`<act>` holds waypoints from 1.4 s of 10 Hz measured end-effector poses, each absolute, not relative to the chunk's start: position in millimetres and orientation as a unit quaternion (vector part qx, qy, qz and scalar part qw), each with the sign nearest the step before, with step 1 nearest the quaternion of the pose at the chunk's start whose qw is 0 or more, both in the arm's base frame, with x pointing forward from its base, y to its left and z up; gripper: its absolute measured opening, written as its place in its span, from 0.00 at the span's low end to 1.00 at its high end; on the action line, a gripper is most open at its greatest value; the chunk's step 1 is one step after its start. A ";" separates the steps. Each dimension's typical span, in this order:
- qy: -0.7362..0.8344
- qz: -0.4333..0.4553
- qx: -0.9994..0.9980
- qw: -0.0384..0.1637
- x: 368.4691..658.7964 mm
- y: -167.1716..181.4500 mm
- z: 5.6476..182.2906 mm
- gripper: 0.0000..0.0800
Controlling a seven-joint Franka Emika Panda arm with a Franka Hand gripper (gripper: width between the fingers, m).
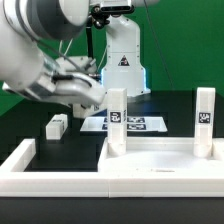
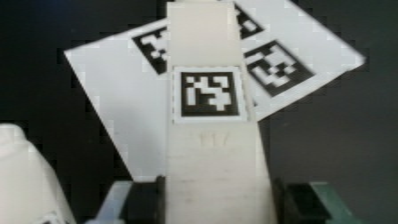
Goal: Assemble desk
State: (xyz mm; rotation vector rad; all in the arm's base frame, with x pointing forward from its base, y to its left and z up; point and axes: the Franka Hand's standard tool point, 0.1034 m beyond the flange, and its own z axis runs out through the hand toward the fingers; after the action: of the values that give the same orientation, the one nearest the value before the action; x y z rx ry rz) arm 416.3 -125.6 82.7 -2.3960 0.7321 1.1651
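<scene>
My gripper [image 1: 107, 97] comes in from the exterior view's left and is shut on a white leg [image 1: 117, 125] behind the desk top [image 1: 160, 158], left of the marker board. In the wrist view the black pads [image 2: 150, 202] press both sides of this leg [image 2: 214, 140], whose square tag [image 2: 210, 92] faces the camera. A second leg [image 1: 205, 122] stands upright at the near left corner of the desk top, and a third at its right end. A fourth leg block [image 1: 56, 125] lies on the black table at the left, apart from the gripper.
The marker board [image 1: 137, 123] lies flat behind the desk top; it shows beyond the held leg as the marker board [image 2: 285, 60]. A long white bar [image 1: 30, 165] with a raised end runs along the front left. A white part's edge [image 2: 22, 175] sits beside the jaws.
</scene>
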 end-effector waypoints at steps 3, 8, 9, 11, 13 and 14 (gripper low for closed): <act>0.261 0.377 -0.870 0.183 429.4 -118.6 103.4 0.36; 0.315 0.252 -0.906 0.128 454.8 -47.9 136.1 0.36; 0.342 0.231 -0.903 0.115 467.2 -23.0 151.9 0.36; 0.349 0.188 -0.912 0.107 491.4 1.7 167.7 0.36; 0.351 0.111 -0.925 0.092 498.8 5.0 165.4 0.36; 0.352 0.087 -0.928 0.089 500.5 7.7 165.5 0.36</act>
State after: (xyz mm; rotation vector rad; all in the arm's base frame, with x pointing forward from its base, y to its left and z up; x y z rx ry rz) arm 500.5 7.7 165.5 -2.7597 1.0471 0.2586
